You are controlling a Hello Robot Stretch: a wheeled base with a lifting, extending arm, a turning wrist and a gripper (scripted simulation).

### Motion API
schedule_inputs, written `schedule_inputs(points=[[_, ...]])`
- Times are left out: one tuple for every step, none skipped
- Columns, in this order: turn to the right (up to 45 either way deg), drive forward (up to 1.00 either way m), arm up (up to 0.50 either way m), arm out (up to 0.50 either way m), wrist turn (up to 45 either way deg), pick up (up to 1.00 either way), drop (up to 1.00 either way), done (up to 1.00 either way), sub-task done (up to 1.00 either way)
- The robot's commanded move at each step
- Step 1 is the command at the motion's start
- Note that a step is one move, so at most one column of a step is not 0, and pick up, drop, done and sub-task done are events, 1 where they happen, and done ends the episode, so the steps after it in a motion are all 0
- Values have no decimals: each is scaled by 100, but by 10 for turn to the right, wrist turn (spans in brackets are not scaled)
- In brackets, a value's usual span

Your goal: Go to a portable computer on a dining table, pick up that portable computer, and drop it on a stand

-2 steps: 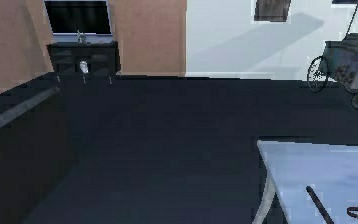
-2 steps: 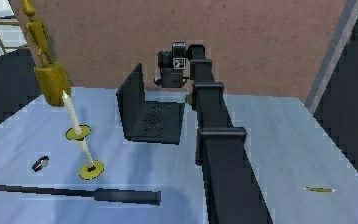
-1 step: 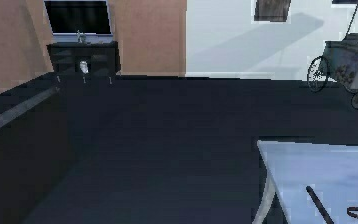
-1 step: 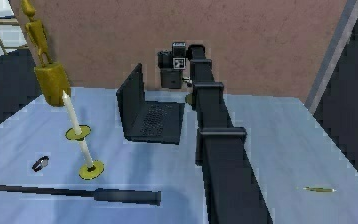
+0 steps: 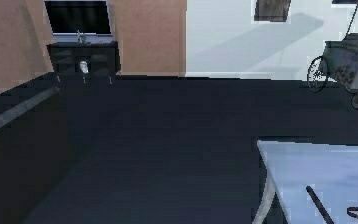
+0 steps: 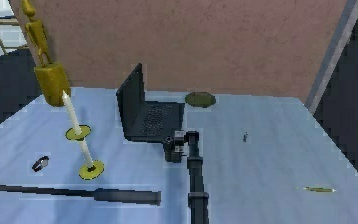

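Observation:
A dark portable computer lies with its lid up on the pale blue dining table; its screen stands at the left and its keyboard faces right. My arm rises from the bottom edge, and the gripper sits at the keyboard's near right corner. With the computer resting on the table right behind it, I cannot tell whether the gripper holds anything. In the forward view a dark low stand carries a television against the far wall.
The table also bears a tall yellow and white candlestick, a dark round dish, a long dark rod and small bits. The forward view has the table's corner, a wheeled cart and dark open floor.

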Motion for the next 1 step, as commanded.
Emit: schedule_inputs(points=[[0, 0, 0, 0, 0, 100, 0, 0, 0]])
